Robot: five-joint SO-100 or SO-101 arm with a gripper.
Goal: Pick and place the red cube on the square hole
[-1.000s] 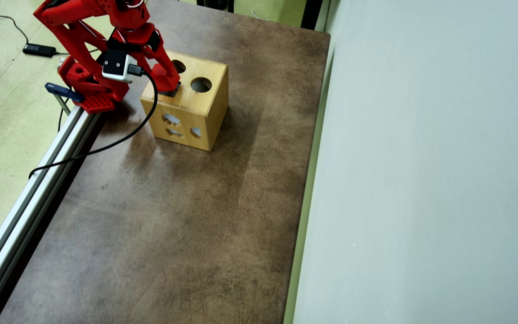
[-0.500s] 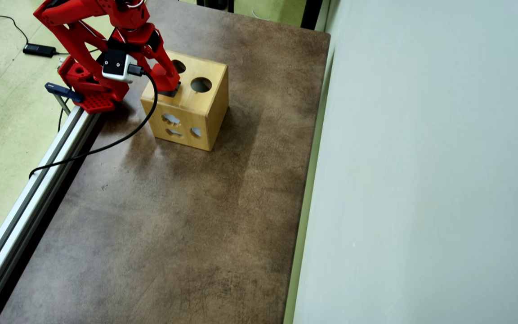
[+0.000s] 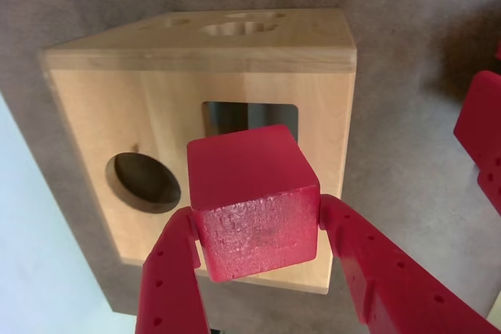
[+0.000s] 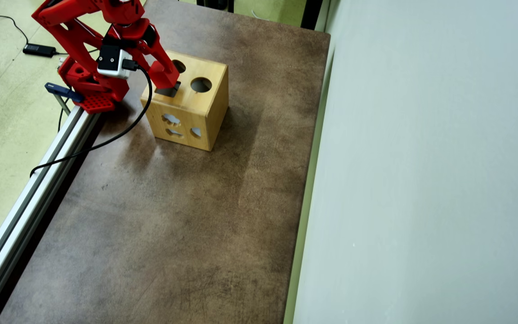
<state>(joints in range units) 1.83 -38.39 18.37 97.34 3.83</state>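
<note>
The red cube [image 3: 254,201] is held up in the air by the gripper [image 3: 258,271], with 1 red finger [image 3: 168,279] pressed on its left side and the other on its right side in the wrist view. So the gripper is closed around the cube and the cube is not touching the wooden box [image 3: 94,115] yet. Just behind the cube in that view is the square hole [image 3: 235,115], a dark cut-out in the top face of the box. The cube hides the lower part of the hole, so it looks to be right over it. The cube's flat sides look nearly lined up with the hole's straight edges, maybe turned a tiny bit. A round hole [image 3: 143,181] sits to the left of the square one in this view, and the cube is not over that one. In the overhead view the gripper [image 4: 165,81] hangs over the box [image 4: 205,117] at the side of its top nearest the arm, and part of the square hole [image 4: 168,91] shows dark under it. The box stands near the far left corner of the brown tabletop [image 4: 173,225] in that view. I think the next move is to open the gripper and let the cube go down into the square hole.
</note>
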